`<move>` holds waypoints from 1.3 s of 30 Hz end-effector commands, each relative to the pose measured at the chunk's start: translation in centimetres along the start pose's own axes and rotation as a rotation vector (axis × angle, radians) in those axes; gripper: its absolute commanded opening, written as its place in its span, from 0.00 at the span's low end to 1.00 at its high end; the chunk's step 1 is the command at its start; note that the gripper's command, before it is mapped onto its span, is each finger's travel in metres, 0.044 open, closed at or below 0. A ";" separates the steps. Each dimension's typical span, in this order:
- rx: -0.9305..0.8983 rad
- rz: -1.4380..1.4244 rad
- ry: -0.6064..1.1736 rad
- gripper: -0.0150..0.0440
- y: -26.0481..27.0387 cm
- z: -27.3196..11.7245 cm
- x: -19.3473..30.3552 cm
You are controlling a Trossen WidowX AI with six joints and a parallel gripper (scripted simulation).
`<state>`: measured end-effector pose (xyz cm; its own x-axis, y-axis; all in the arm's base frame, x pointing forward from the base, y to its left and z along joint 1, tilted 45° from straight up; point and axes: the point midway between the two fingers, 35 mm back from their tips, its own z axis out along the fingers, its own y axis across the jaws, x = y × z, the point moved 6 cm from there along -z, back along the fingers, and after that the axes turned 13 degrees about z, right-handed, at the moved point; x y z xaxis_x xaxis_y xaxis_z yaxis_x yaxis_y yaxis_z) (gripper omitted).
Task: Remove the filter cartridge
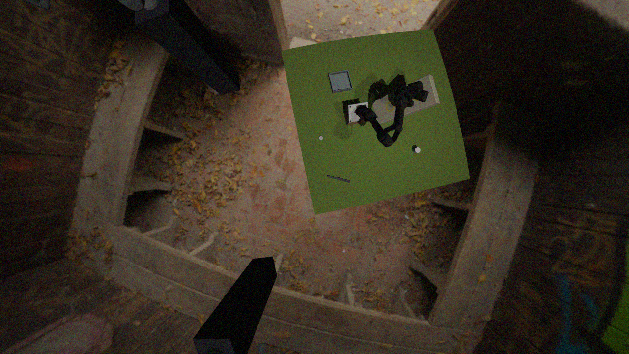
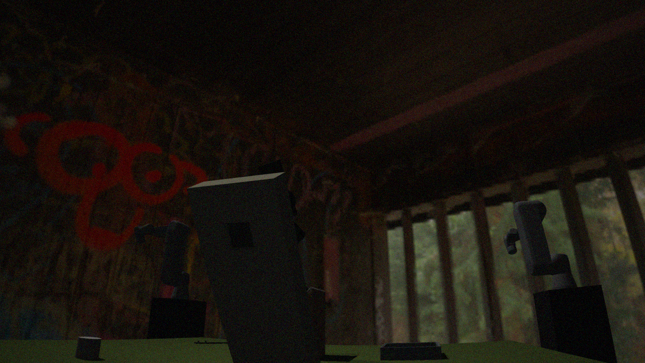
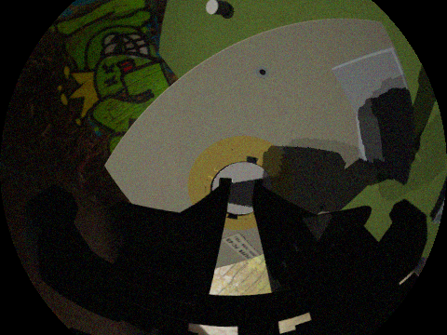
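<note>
The service panel (image 1: 352,115) (image 2: 252,261) (image 3: 249,112) stands on the green table (image 1: 373,176). In the wrist view its pale face fills the middle. The round filter cartridge (image 3: 241,171) has a grey face inside a yellow ring (image 3: 204,178) and sits in the panel. My gripper (image 3: 240,188) (image 1: 359,113) is pressed up to the cartridge's face, its two fingertips a narrow gap apart at the face. I cannot tell how deep the tips sit in the slots. The grey tray (image 1: 339,81) (image 2: 409,350) (image 3: 368,76) lies beside the panel. In the exterior view the panel hides the gripper.
Two small white cylinders (image 1: 416,149) (image 1: 321,137) stand on the table; one also shows in the exterior view (image 2: 87,347) and one in the wrist view (image 3: 212,6). A thin dark bar (image 1: 338,178) lies near the front edge. The arm's base sits on a block.
</note>
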<state>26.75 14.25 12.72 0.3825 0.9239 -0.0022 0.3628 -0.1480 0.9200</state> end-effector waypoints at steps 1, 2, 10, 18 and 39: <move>0.005 -0.002 -0.004 0.41 0.0 0.4 -0.1; 0.005 -0.002 -0.004 0.41 0.0 0.5 -0.1; 0.005 -0.002 -0.004 0.41 0.0 0.7 -0.1; 0.005 -0.002 -0.004 0.41 0.0 0.9 -0.1; 0.004 -0.002 -0.004 0.41 0.0 1.5 -0.1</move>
<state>26.83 14.26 12.51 0.3691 0.9293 -0.0106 0.3588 -0.1319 0.9241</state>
